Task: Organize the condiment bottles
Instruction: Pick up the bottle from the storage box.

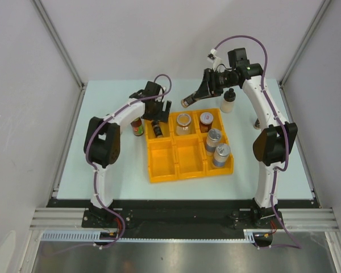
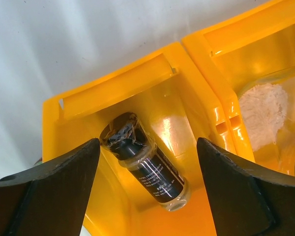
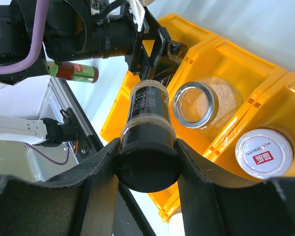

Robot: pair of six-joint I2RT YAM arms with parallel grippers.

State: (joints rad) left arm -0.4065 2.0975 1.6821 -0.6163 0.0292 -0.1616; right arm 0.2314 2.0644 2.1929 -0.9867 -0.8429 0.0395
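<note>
My left gripper (image 1: 159,112) is open over the back-left compartment of the yellow tray (image 1: 162,173). In the left wrist view its jaws (image 2: 147,196) stand wide apart around a black-labelled spice jar (image 2: 146,164), which lies on its side in that compartment (image 1: 157,128), untouched. My right gripper (image 1: 193,98) is shut on a black-capped spice jar (image 3: 147,123), held tilted in the air above the tray's back edge (image 1: 187,103). The fingers (image 3: 101,167) clamp its cap. A red sauce bottle (image 1: 137,126) stands left of the tray.
The tray holds a silver-lidded clear jar (image 1: 183,121) (image 3: 195,104), a brown jar with a white lid (image 1: 206,120) (image 3: 263,152) and two blue-labelled shakers (image 1: 217,148). A white bottle (image 1: 228,101) stands behind the tray's right corner. The two front-left compartments hold nothing.
</note>
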